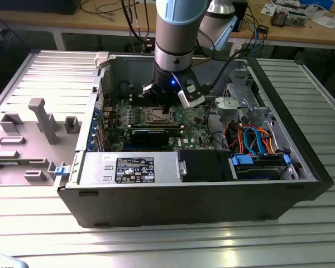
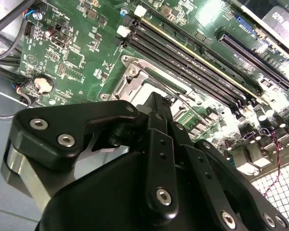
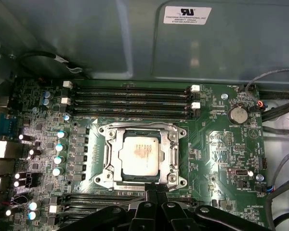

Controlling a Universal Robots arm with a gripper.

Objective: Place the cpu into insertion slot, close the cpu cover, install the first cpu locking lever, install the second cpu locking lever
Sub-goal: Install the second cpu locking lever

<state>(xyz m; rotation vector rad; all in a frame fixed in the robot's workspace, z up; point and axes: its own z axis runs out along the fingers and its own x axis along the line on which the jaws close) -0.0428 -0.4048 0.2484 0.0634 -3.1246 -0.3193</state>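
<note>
Your cpu point(image 3: 140, 154) is seated in the insertion slot point(image 3: 111, 163), cpu cover point(image 3: 173, 156) down over it. Gripper point(image 3: 154, 192) pinched closed, empty, at the socket's edge, likely for lever work.

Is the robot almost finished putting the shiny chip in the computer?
Partly. The cpu already sits in the insertion slot, and the cpu cover lies flat around it, so those look done. Right now the gripper is at the socket's near edge, holding nothing that I can see. I cannot tell whether either locking lever is latched yet.
</note>
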